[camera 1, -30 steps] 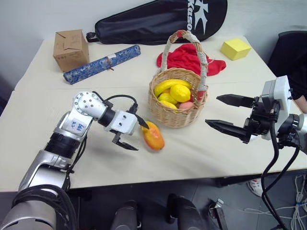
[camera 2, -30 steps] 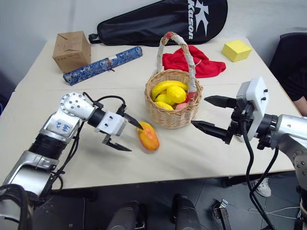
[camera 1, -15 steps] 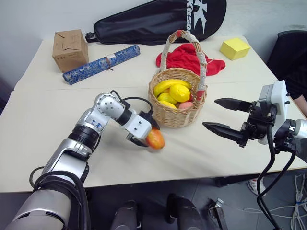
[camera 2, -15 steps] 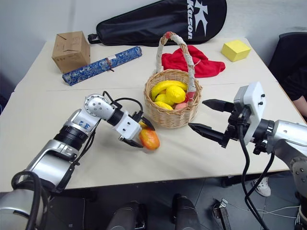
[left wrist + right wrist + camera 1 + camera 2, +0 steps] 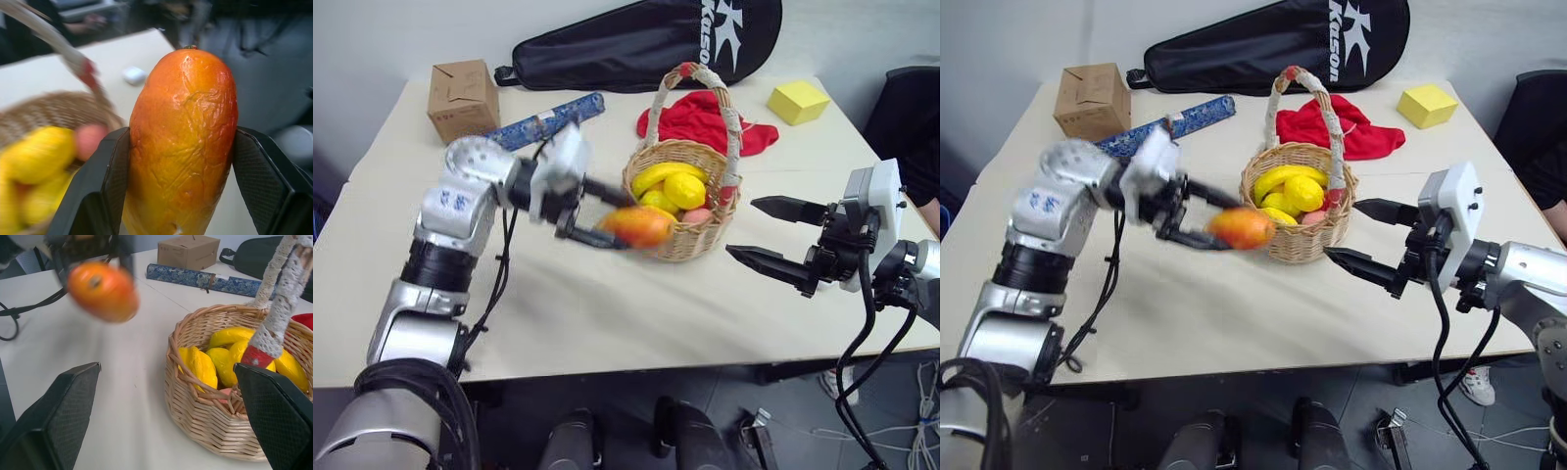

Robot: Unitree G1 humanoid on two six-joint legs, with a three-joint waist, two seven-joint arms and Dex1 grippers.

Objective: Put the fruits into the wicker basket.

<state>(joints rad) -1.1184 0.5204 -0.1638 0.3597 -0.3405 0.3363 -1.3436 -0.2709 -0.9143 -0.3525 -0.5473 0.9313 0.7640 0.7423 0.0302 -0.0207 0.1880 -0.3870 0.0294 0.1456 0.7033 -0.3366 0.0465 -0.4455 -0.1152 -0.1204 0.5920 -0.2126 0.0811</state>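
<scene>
One mango (image 5: 636, 226) sits clamped in the left hand (image 5: 597, 217), lifted off the tabletop (image 5: 607, 313) just beside the basket (image 5: 683, 211); carry it above the rim, clear of the handle, then release. Right hand (image 5: 775, 233) waits apart.

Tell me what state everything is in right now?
Mango: gripped and held in the air beside the basket.
Left gripper: fingers shut on the mango.
Right gripper: fingers open, holding nothing.
Wicker basket: upright, holding yellow fruits.
Cardboard box: closed.
Black bag: lying flat.
</scene>
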